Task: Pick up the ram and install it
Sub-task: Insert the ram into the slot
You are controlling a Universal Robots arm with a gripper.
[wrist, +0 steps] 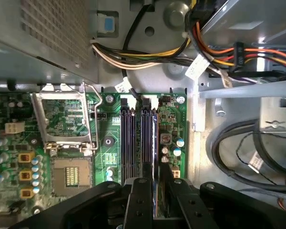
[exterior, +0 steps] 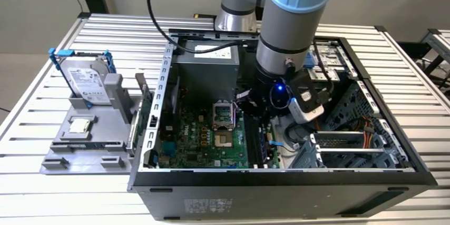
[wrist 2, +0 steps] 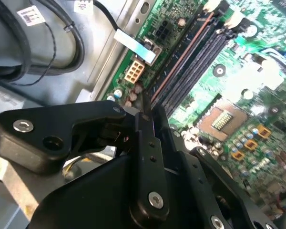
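Note:
The ram [wrist 2: 181, 56] is a thin stick seen edge-on, lying along one of the memory slots [wrist: 127, 143] on the green motherboard [exterior: 204, 140]. One end of it runs in between the black fingers [wrist 2: 145, 143]. In the first wrist view the ram [wrist: 155, 148] shows as a narrow line beside the dark slots. My gripper [exterior: 262, 113] is deep inside the open computer case [exterior: 281, 177], low over the slots, and its fingers [wrist: 138, 200] stand close together on either side of the stick. How deep the ram sits in its slot I cannot tell.
The empty processor socket [wrist: 71, 143] with its raised frame lies beside the slots. Bundled cables [wrist: 148, 57] and the power supply [exterior: 207, 61] crowd the case. Outside, a grey fixture [exterior: 91, 140] holds a hard drive in a blue bracket [exterior: 88, 80] and a small silver chip [exterior: 79, 125].

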